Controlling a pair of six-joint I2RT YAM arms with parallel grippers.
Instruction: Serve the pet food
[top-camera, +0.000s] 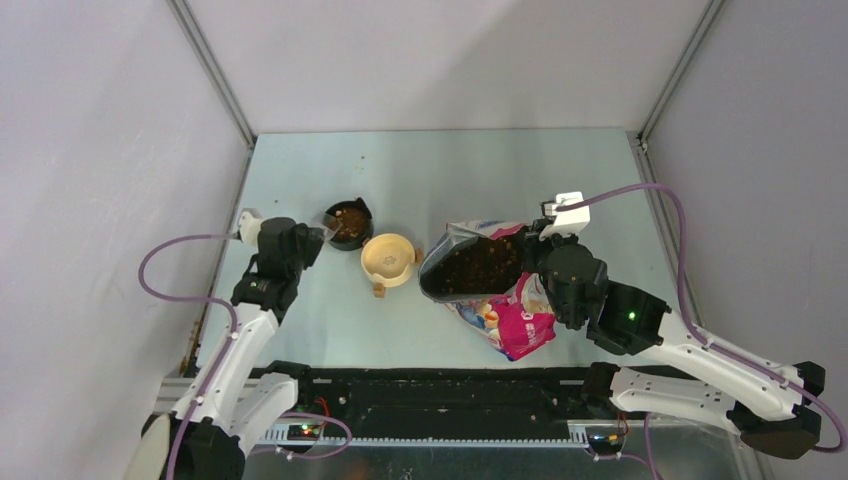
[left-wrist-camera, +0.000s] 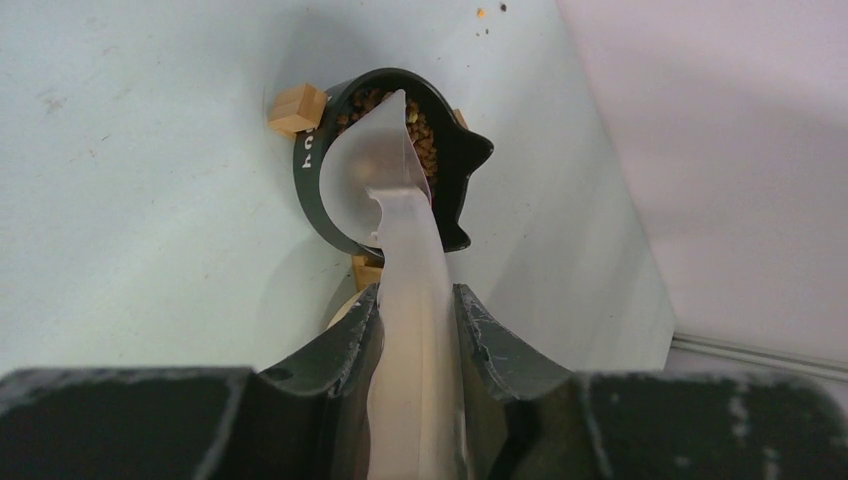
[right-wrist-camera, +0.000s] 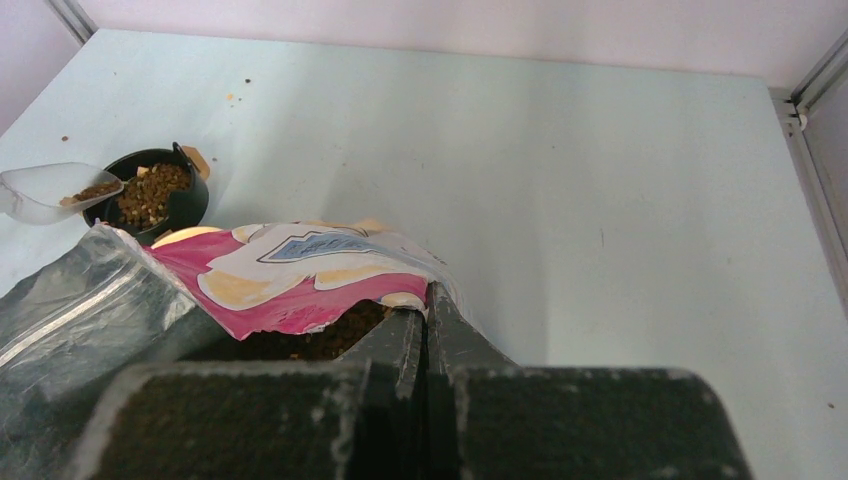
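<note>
Dark brown kibble (top-camera: 470, 268) fills the open cat bag (top-camera: 515, 320), which lies tilted with its mouth to the left. My right gripper (top-camera: 545, 240) is shut on the bag's upper edge (right-wrist-camera: 400, 290), holding the mouth open; kibble (right-wrist-camera: 320, 342) shows inside. My left gripper (top-camera: 305, 243) is shut on the handle of the clear scoop (left-wrist-camera: 385, 170), whose cup is tipped over the black bowl (left-wrist-camera: 315, 195). The bowl holds kibble (left-wrist-camera: 427, 140). In the right wrist view the scoop (right-wrist-camera: 40, 192) has a little kibble at its lip, over the black bowl (right-wrist-camera: 185, 208).
A beige bowl (top-camera: 390, 258) stands between the black bowl (top-camera: 348, 222) and the bag. Small wooden blocks (left-wrist-camera: 297, 108) sit beside the bowls. A few stray pellets (left-wrist-camera: 482, 12) lie on the table. White enclosure walls rise on the left, back and right.
</note>
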